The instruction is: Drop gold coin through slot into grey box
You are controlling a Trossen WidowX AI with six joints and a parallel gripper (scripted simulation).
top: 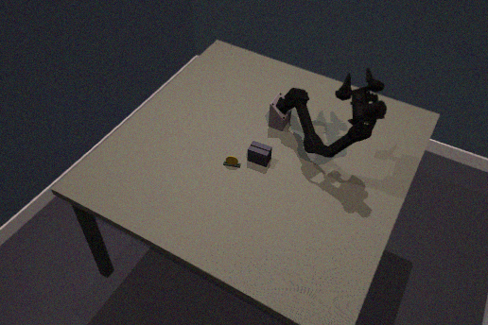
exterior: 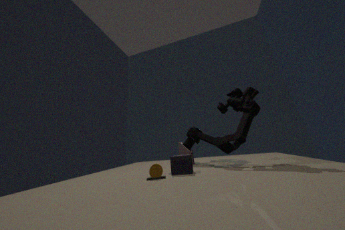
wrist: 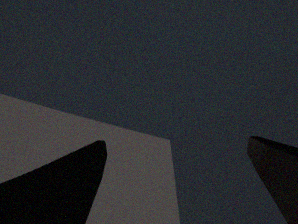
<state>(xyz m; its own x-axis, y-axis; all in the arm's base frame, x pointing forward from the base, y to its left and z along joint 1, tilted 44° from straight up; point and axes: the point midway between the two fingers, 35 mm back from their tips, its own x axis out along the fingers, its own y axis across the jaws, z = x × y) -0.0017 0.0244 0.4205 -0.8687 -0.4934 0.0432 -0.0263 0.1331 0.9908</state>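
Observation:
The gold coin point(top: 231, 161) point(exterior: 156, 170) stands on its edge in the dark-green holder point(top: 232, 165) point(exterior: 150, 179). The closed grey box point(top: 259, 155) point(exterior: 181, 165) stands just to the right of the holder, and the dark slot line shows across its lid in the top view. My gripper point(top: 358, 72) point(wrist: 178, 146) is open with nothing between its fingers. It is raised high above the table, far to the right of the coin and box. The wrist view shows only the two fingers, wall and ceiling; coin and box are out of that view.
The arm's base point(top: 279, 118) stands behind the box on the table point(top: 165, 147) point(exterior: 100, 198). The arm's links extend from the base toward the right. The table's right edge lies beyond the raised arm in the top view.

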